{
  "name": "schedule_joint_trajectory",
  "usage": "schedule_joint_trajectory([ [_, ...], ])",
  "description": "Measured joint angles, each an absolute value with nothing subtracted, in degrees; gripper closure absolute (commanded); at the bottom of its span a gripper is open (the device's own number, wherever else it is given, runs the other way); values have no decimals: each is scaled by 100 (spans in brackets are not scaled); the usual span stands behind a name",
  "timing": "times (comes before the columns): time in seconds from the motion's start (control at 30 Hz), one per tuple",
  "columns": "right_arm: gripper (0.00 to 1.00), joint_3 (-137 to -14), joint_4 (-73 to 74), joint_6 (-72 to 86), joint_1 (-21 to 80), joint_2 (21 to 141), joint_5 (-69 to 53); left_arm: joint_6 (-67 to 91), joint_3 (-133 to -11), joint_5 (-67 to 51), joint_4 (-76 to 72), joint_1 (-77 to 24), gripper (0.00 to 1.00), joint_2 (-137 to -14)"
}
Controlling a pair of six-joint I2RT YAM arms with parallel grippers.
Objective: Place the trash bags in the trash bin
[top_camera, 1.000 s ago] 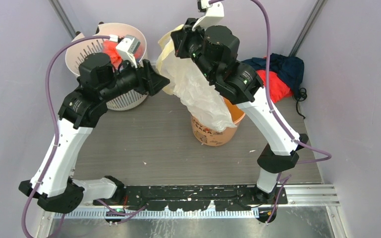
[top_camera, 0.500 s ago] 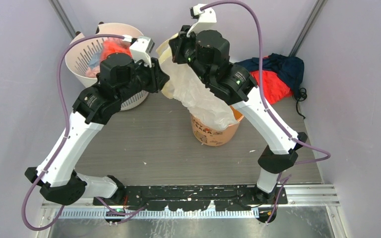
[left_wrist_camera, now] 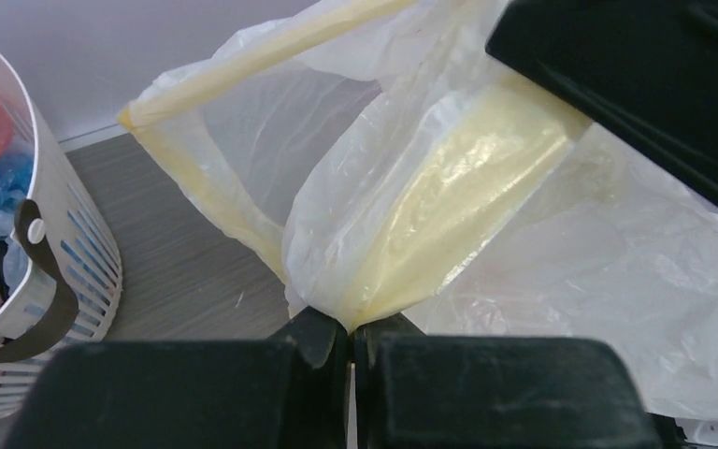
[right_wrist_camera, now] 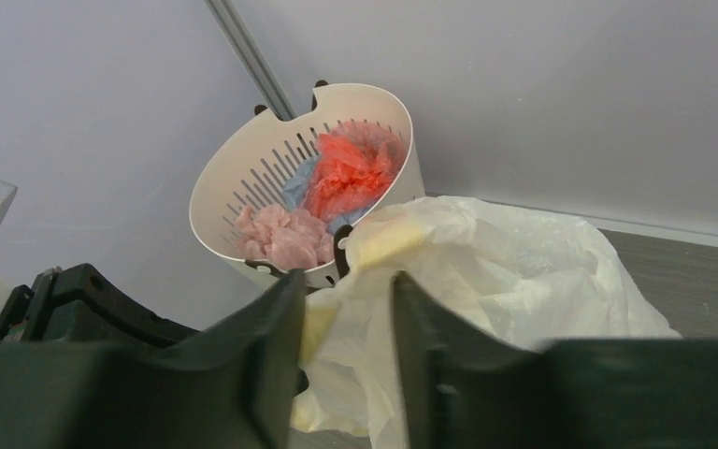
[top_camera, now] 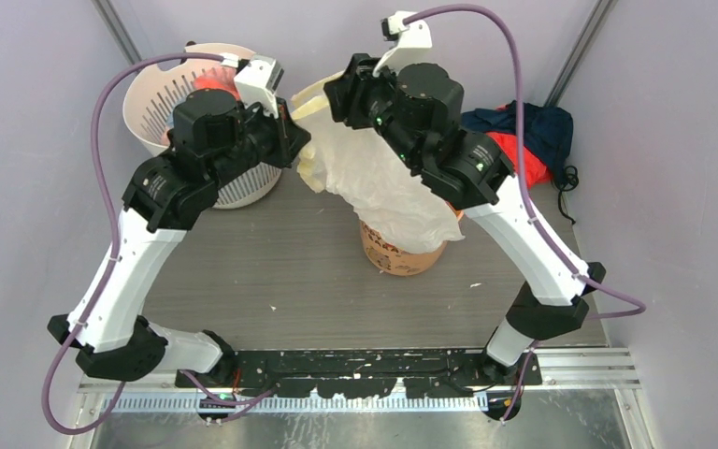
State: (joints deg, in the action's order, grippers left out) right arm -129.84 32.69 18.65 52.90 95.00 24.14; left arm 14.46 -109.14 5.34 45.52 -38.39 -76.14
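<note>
The trash bag (top_camera: 374,178), a pale-yellow wrinkly film, hangs from between the two grippers, and its lower end drapes over the rim of the orange trash bin (top_camera: 407,254) at mid table. My left gripper (left_wrist_camera: 351,327) is shut on a gathered fold of the trash bag (left_wrist_camera: 449,196); from above the left gripper (top_camera: 299,142) sits at the film's upper left edge. My right gripper (right_wrist_camera: 346,295) is open, its jaws parted with the trash bag (right_wrist_camera: 505,271) loose between them. From above, the right gripper (top_camera: 334,94) is at the bag's top.
A white slotted basket (top_camera: 150,103) with red, pink and blue bundles stands at the back left, close behind the left gripper; it also shows in both wrist views (left_wrist_camera: 75,253) (right_wrist_camera: 243,187). A red and navy cloth heap (top_camera: 524,140) lies at the back right. Walls enclose the table.
My left gripper stayed at the bag's edge and shut on it. My right gripper, shut on the bag before, has parted its jaws. The bag sags slightly lower over the bin.
</note>
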Motion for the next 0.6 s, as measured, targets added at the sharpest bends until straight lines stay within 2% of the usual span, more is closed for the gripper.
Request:
schedule_joint_trajectory([
  [0.03,38,-12984,3317,1881,5284,9452,2414,1446,-11006,458,4641,-3839,100,-7644],
  [0.13,34,-12864,3548,1815,5280,9155,2414,1446,-11419,167,4917,-3839,100,-7765],
  [0.6,27,-10825,3999,1525,5275,5765,2532,1391,-14398,-1223,5986,-3798,100,-9216],
])
